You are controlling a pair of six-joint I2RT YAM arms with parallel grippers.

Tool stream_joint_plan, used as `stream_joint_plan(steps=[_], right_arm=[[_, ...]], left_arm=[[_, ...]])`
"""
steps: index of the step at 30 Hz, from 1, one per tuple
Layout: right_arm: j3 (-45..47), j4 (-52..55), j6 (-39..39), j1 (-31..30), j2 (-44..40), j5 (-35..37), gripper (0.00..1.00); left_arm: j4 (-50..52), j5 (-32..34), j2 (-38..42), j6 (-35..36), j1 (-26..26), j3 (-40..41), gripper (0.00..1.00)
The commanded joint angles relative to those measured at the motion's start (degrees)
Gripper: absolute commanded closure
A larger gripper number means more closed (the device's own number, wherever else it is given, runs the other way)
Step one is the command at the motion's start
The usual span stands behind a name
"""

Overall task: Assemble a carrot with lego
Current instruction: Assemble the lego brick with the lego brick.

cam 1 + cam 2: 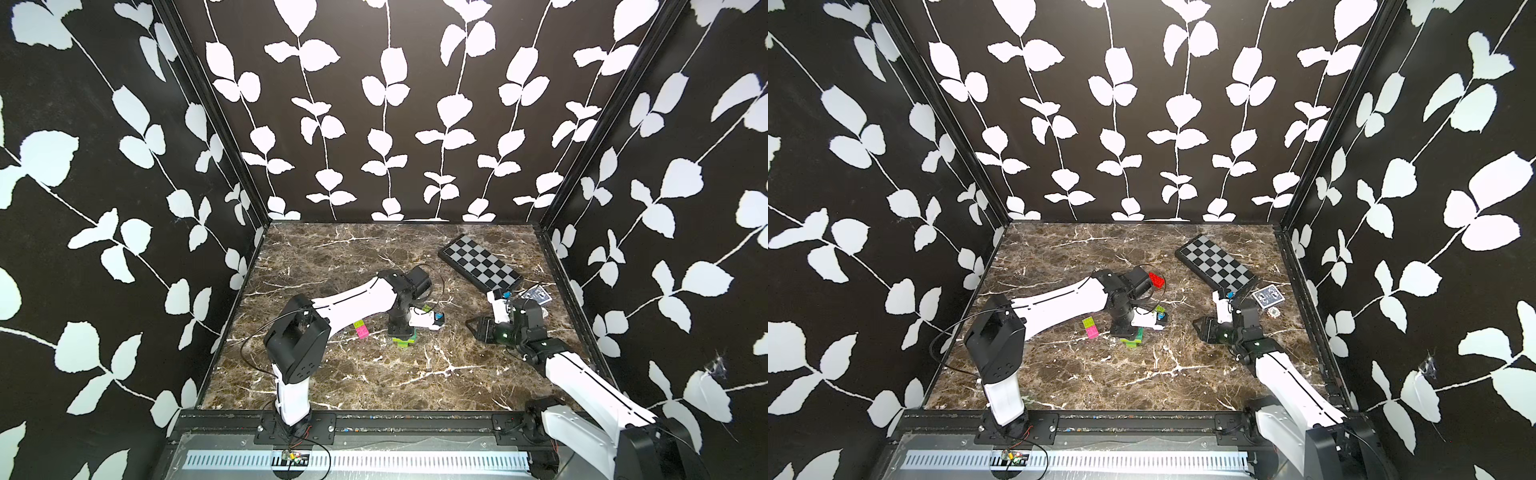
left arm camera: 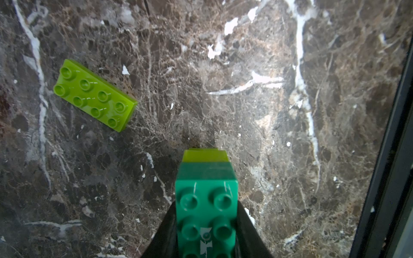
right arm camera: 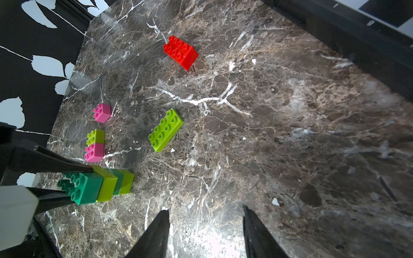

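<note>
1. Carrot so far: short upright stack of four joined studded plastic bricks (image 3: 109, 186), from the top dark green, lime, dark green, lime. The top brick's studs faced the left wrist camera.
2. The stack stood near the middle of the brown marble-pattern tabletop (image 1: 374, 374), directly under the left wrist in both top views. Its lowest lime brick was at the surface; contact unclear.
3. Left pincer (image 2: 206, 214) pointed down, nearly closed, black fingers clamped on two opposite sides of the top dark green brick. The lower three bricks stuck out below the fingertips.
4. Right pincer (image 3: 205, 210) was partly open with nothing between its fingers, low over bare marble, well apart from the stack on its right side.
5. Loose lego:
   - A flat lime eight-stud plate (image 3: 165, 129) lay near the stack.
   - A small lime-and-pink touching pair (image 3: 95, 145) lay just beside the stack.
   - A single small pink brick (image 3: 102, 112) lay past that pair.
   - An orange-red eight-stud brick (image 3: 180, 51) lay farther back.
</note>
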State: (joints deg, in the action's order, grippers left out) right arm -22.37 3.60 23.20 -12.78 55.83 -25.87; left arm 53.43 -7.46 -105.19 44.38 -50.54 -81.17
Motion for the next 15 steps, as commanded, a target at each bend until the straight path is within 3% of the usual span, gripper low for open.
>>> stream_joint_plan(steps=[1, 15], right_arm=[[1.21, -0.72, 0.18, -0.35, -0.81, 0.46, 0.47], [1.54, -0.96, 0.22, -0.34, -0.56, 0.38, 0.47]], left_arm=[[1.57, -0.05, 0.50, -0.15, 0.62, 2.65, 0.76], [-0.33, -4.06, 2.57, 2.38, 2.42, 8.27, 0.77]])
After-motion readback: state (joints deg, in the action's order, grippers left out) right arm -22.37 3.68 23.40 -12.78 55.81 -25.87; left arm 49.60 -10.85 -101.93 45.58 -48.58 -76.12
